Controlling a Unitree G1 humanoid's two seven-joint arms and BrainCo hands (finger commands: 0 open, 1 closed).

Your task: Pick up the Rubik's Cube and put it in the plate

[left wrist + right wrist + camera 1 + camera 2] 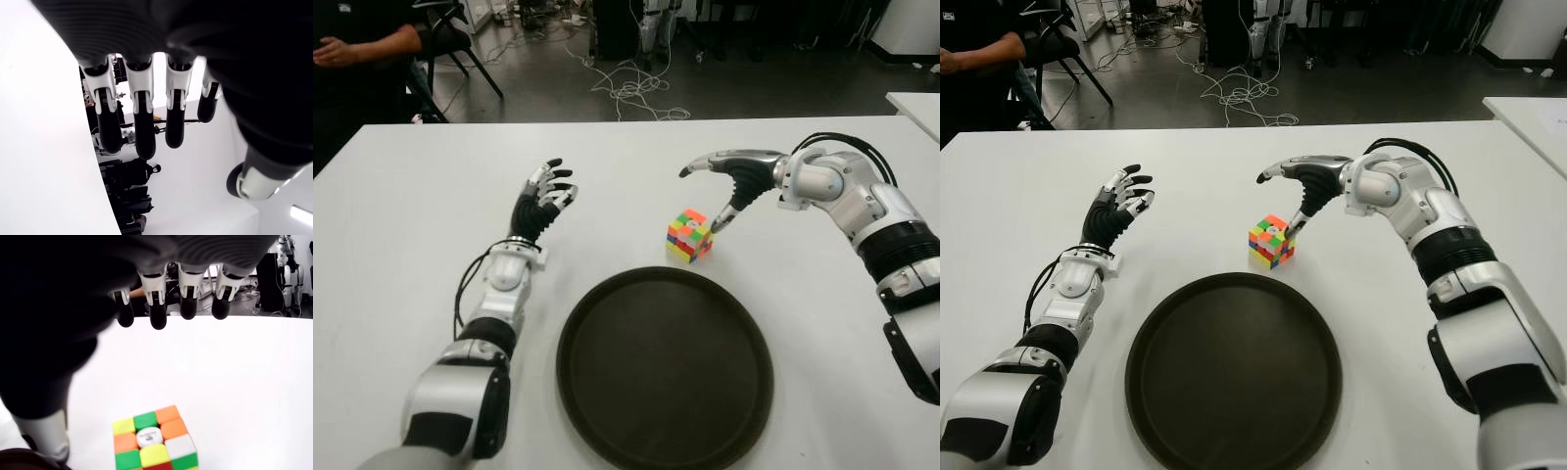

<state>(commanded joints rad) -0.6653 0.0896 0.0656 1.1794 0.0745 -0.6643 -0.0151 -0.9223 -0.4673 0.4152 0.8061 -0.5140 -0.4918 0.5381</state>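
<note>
The Rubik's Cube [689,236] stands on the white table [411,225], just beyond the far rim of the dark round plate [666,372]. My right hand [703,199] hovers above and slightly right of the cube, open, with its thumb tip close to the cube's right upper edge. In the right wrist view the fingers [188,303] are stretched out above the cube [154,443] and nothing is grasped. Left of the cube, my left hand [546,196] is raised with its fingers [142,127] spread, holding nothing.
A person in dark clothes [352,49] sits at the far left behind the table, beside a chair [460,39]. Cables [636,93] lie on the floor beyond. A second white table's corner [915,103] shows at the right.
</note>
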